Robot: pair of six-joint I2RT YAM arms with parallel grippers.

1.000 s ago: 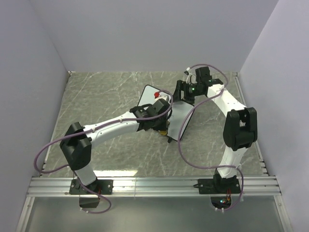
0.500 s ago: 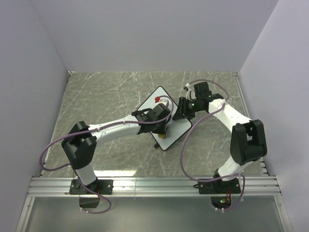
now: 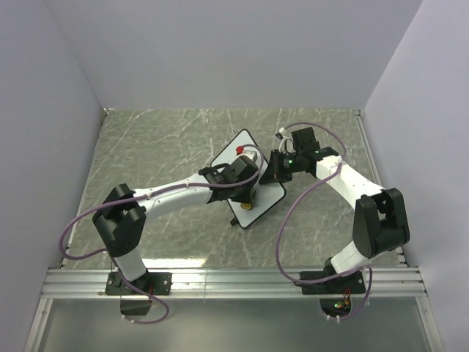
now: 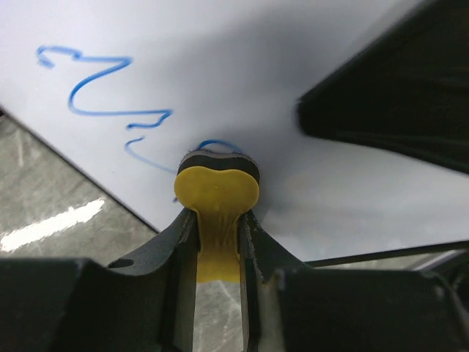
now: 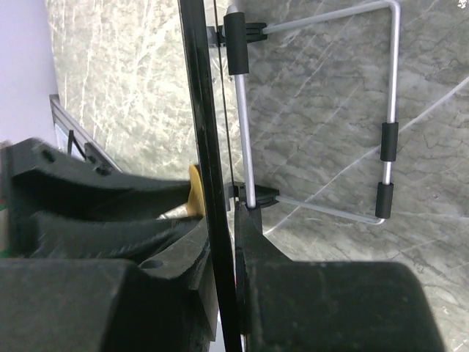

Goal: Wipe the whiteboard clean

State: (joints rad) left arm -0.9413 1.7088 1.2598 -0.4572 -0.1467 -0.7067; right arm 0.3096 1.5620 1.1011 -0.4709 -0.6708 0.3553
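Observation:
The whiteboard (image 3: 264,199) lies mid-table, turned like a diamond. Blue scribbles (image 4: 124,115) run across its white face (image 4: 242,66). My left gripper (image 3: 245,192) (image 4: 218,220) is shut on the small yellow eraser (image 4: 216,187), whose head presses on the board at the end of the scribble. My right gripper (image 3: 272,174) (image 5: 223,220) is shut on the board's black rim (image 5: 207,132) at its right edge, one finger on each side. In the right wrist view the board is edge-on, with the eraser (image 5: 194,192) just left of it.
A bent wire stand (image 5: 392,88) with black sleeves sticks out behind the board over the grey marble tabletop (image 3: 146,147). Plain walls close in the left, back and right. An aluminium rail (image 3: 234,282) runs along the near edge by the arm bases.
The right gripper has closed onto the board's right edge. The board turned clockwise, and both arms came a little nearer with it.

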